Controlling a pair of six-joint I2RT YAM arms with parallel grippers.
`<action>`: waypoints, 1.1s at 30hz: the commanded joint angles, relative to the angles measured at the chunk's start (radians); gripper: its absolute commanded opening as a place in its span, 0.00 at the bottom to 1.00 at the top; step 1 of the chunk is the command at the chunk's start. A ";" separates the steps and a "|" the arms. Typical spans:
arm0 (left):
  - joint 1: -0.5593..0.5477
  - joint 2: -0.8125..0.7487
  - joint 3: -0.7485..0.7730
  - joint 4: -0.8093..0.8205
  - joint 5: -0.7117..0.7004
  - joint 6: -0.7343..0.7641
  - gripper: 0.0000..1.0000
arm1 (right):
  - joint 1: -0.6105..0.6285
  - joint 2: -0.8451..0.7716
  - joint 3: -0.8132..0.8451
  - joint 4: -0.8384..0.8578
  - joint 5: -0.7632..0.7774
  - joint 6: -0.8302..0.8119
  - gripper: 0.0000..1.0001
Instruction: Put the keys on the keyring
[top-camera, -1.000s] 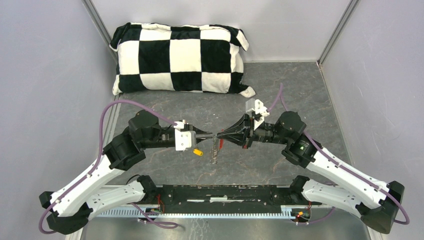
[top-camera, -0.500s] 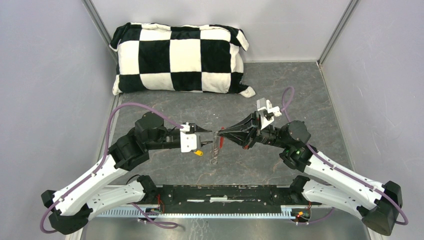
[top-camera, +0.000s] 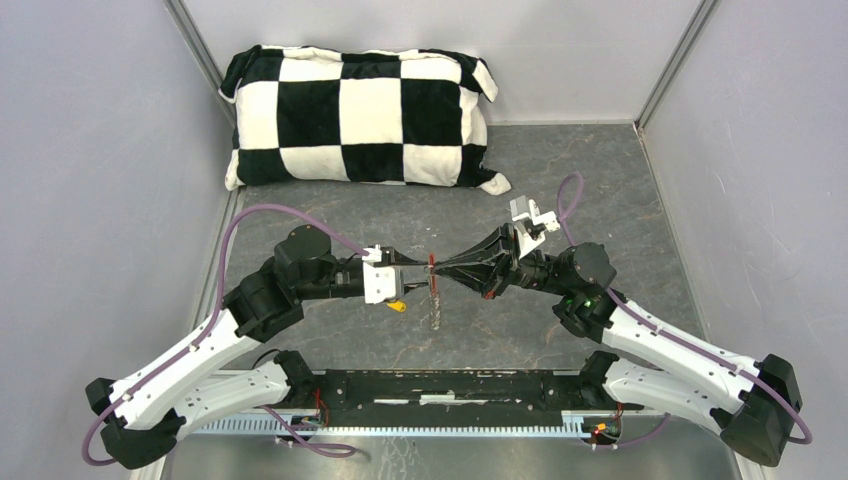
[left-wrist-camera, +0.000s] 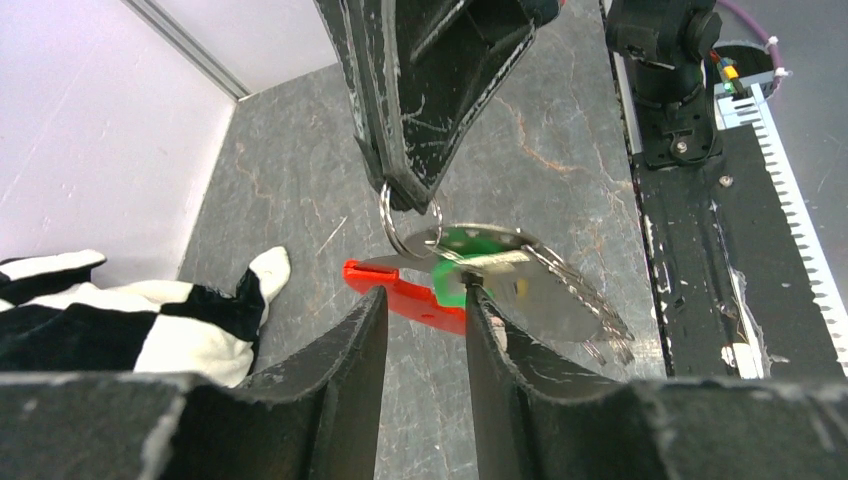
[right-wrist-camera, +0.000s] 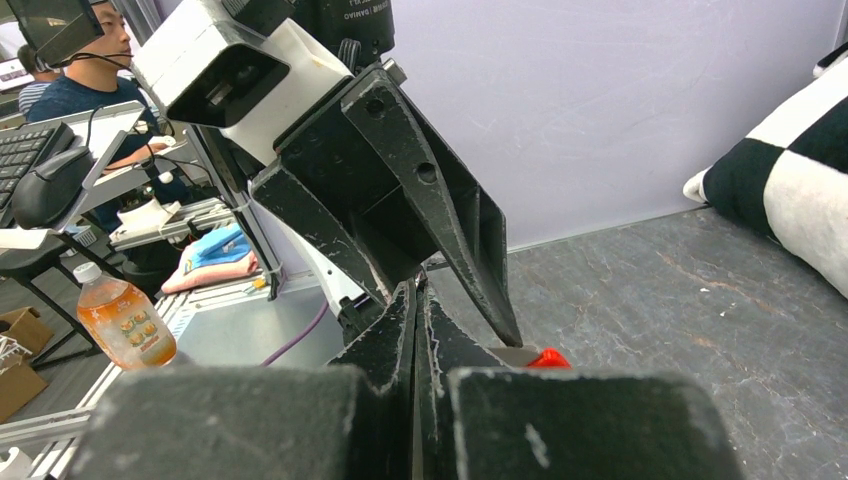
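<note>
The bench (top-camera: 600, 180) is a dark grey slab with pale veins, like slate. At its far side lies a black-and-white checkered pillow (top-camera: 360, 118) — its long side along the back wall. Nearer the front, a small yellow key (top-camera: 398, 305) rests on the stone.

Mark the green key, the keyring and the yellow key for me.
green key (left-wrist-camera: 450, 285): left wrist view, on its green plastic head.
keyring (left-wrist-camera: 400, 295): left wrist view, midway along its red tag.
yellow key (top-camera: 398, 306): top external view, on its yellow head.
</note>
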 joint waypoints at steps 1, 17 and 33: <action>-0.005 -0.001 0.011 0.066 0.043 -0.048 0.38 | -0.004 0.000 0.009 0.050 -0.003 0.000 0.00; -0.004 0.008 0.019 0.062 0.049 -0.021 0.18 | 0.001 -0.005 0.038 -0.089 0.009 -0.100 0.00; -0.005 -0.031 -0.012 -0.006 0.018 0.107 0.34 | 0.003 -0.054 -0.046 0.061 0.103 -0.022 0.00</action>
